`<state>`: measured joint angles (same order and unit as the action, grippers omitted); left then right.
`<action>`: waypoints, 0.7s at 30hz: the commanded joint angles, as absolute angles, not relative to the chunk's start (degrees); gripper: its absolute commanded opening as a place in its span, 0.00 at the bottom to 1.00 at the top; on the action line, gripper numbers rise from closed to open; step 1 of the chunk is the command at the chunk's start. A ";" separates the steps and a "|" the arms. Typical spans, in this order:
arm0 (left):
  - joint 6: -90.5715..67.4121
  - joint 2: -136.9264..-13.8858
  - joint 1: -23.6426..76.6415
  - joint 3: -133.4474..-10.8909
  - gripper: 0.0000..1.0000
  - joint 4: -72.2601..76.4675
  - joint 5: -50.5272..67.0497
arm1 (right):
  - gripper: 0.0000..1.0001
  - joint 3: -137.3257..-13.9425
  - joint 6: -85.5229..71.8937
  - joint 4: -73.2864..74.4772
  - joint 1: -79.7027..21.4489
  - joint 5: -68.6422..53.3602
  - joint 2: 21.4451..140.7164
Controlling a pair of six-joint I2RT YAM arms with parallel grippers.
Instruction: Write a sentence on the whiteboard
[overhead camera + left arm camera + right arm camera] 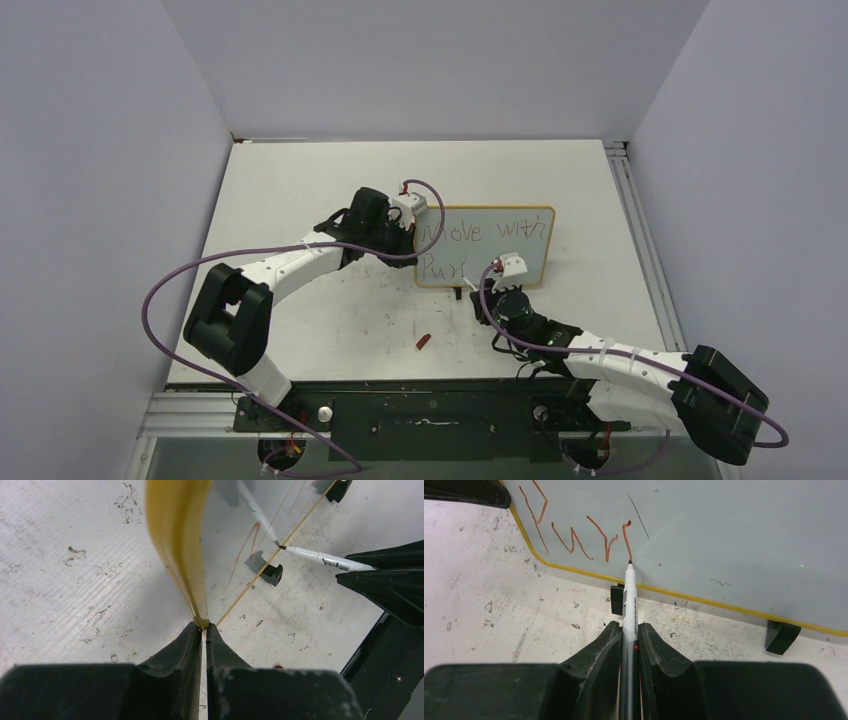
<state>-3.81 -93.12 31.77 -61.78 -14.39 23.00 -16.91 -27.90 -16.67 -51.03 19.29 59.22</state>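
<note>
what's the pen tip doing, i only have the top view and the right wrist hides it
Observer: The marker tip touches the whiteboard, at the foot of a stroke just after the lettering "Pur".
Operator: is it gripped firmly
Observer: The right gripper is shut on the marker's barrel, which runs straight out between the fingers.
Operator: and the other side
Observer: The left gripper is shut on the board's yellow frame, pinching its edge.
</note>
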 commanded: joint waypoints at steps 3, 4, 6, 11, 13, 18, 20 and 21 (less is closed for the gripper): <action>-3.96 -91.67 31.71 -64.86 0.00 -12.96 24.70 | 0.05 -16.35 -29.90 -18.86 -50.67 18.00 61.80; -3.96 -91.67 31.74 -64.87 0.00 -13.00 24.70 | 0.05 -16.34 -30.03 -18.89 -50.67 17.81 62.25; -3.96 -91.71 31.81 -64.86 0.00 -12.98 24.70 | 0.05 -16.33 -30.19 -19.06 -50.76 17.50 62.98; -3.96 -91.76 31.75 -64.89 0.00 -13.00 24.78 | 0.05 -16.44 -30.49 -18.90 -50.95 17.41 62.90; -3.96 -91.76 31.81 -64.87 0.00 -13.01 24.79 | 0.05 -16.52 -30.36 -18.54 -51.05 17.84 61.69; -3.96 -91.84 31.82 -64.91 0.00 -13.01 24.79 | 0.05 -16.82 -29.85 -16.92 -51.28 19.03 57.09; -3.96 -91.80 31.80 -64.87 0.00 -12.94 24.70 | 0.05 -17.08 -29.31 -16.24 -51.28 19.55 55.34; -3.96 -91.84 31.74 -64.89 0.00 -13.00 24.79 | 0.05 -17.36 -28.93 -15.93 -51.32 19.56 54.78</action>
<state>-3.81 -93.12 31.77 -61.78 -14.44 23.03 -16.58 -29.63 -15.53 -51.05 17.34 58.43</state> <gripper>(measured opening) 0.043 0.160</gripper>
